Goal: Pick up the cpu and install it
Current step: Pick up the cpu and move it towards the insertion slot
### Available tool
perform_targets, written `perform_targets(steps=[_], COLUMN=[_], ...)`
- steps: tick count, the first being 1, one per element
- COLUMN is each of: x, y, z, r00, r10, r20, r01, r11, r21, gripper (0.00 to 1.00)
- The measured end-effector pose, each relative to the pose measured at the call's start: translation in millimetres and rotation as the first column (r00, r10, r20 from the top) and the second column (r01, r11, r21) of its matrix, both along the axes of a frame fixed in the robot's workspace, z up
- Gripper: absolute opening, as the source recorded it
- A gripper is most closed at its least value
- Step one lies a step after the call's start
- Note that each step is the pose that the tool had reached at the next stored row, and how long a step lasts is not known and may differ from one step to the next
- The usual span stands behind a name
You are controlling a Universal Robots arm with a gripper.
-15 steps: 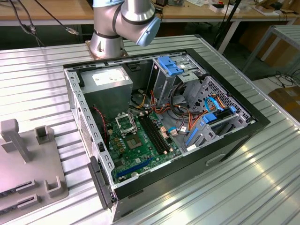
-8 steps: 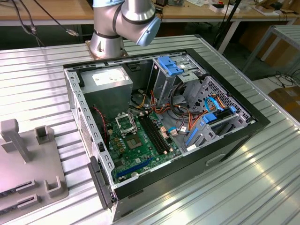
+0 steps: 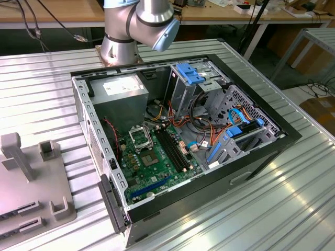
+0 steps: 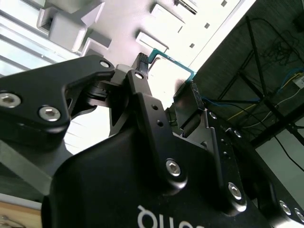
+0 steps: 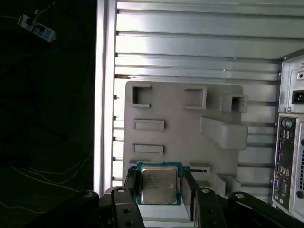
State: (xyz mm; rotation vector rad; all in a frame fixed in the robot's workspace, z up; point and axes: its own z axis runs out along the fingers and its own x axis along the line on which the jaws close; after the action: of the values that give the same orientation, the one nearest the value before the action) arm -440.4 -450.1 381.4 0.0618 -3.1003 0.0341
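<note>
In the first wrist view the cpu [image 5: 159, 184], a small square chip with a silver-grey metal top and a green rim, sits between the two black fingers of my gripper [image 5: 159, 188]. The gripper is shut on it, one finger against each side. The chip hangs well above a grey fixture plate [image 5: 180, 137]. In the second wrist view the cpu's green edge [image 4: 164, 56] shows between the fingertips of the gripper [image 4: 166, 76]. In the exterior view the green motherboard [image 3: 157, 162] lies inside the open computer case [image 3: 251, 157], with its silver-framed socket [image 3: 140, 137] near the back.
The grey fixture plate [image 3: 21, 193] with raised blocks and slots lies on the ribbed metal table at the exterior view's left. The arm's base [image 3: 123, 42] stands behind the case. Cables, drive cages and memory slots [image 3: 172, 146] crowd the case. The case's rear panel [image 5: 289, 142] is beside the plate.
</note>
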Motion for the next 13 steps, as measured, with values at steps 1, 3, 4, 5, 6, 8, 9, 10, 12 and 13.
perform_targets(steps=[1,3,4,5,6,8,9,10,12,13], x=[1.2,3.6,4.9,6.9,10.5,14.6,16.0,17.4,20.9,22.3], y=[0.0,0.0,0.0,0.0,0.0,0.0,0.0,0.0,0.0,0.0], z=[0.0,0.0,0.1,0.1,0.1,0.0,0.0,0.0,0.0,0.0], r00=[1.0,1.0,1.0,1.0,1.0,1.0,1.0,1.0,1.0,1.0], r10=[0.0,0.0,0.0,0.0,0.0,0.0,0.0,0.0,0.0,0.0], r20=[0.0,-0.0001,-0.0001,-0.0001,-0.0001,0.0,-0.0001,0.0,-0.0001,-0.0001], r01=[0.0,0.0,0.0,0.0,0.0,0.0,0.0,0.0,0.0,0.0], r11=[1.0,1.0,1.0,1.0,1.0,1.0,1.0,1.0,1.0,1.0], r21=[0.0,0.0,0.0,0.0,0.0,0.0,0.0,0.0001,0.0,0.0], gripper=[0.47,0.47,0.47,0.47,0.47,0.47,0.47,0.47,0.47,0.47])
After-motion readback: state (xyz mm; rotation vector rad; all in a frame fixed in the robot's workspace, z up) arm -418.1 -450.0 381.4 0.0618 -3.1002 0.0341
